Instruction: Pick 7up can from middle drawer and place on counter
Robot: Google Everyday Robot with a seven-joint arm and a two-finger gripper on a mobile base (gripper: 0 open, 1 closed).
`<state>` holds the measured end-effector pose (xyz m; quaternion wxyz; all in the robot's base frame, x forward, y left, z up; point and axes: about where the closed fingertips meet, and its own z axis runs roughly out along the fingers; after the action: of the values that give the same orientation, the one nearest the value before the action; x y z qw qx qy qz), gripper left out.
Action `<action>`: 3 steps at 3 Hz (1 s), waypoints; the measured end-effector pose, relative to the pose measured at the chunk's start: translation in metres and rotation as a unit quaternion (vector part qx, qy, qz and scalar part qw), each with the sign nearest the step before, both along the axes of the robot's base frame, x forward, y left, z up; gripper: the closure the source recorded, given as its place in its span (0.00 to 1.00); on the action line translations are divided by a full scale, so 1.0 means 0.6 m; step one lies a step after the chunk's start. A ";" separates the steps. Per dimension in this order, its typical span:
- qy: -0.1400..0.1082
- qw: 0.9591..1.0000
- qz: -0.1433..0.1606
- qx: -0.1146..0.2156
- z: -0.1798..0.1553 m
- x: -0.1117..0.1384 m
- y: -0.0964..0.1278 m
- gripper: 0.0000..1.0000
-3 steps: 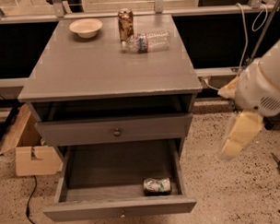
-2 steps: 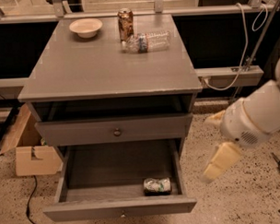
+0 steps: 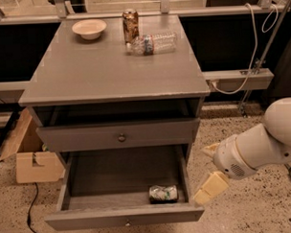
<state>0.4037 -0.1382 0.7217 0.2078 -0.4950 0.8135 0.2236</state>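
Note:
The 7up can (image 3: 163, 193) lies on its side at the front right of the pulled-out middle drawer (image 3: 125, 216). My gripper (image 3: 209, 170) hangs just right of the drawer's right wall, above the floor, a short way right of the can and outside the drawer. Its two cream fingers are spread apart and hold nothing. The counter (image 3: 110, 71) is the grey top of the cabinet above.
On the counter's far end stand a white bowl (image 3: 89, 28) and a brown-gold can (image 3: 130, 25), with a clear plastic bottle (image 3: 151, 43) lying beside it. A shut drawer front with a round knob (image 3: 121, 137) sits above the open drawer. A cardboard box (image 3: 34, 163) stands left.
My arm has swung down and to the left, bringing the gripper from the right at counter-front height to beside the open drawer's right wall. The can has not moved.

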 end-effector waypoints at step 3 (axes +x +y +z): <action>-0.051 0.998 0.016 0.026 -0.235 0.098 -0.004 0.00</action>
<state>0.4622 -0.1406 0.5806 0.2579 -0.5129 0.7881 0.2222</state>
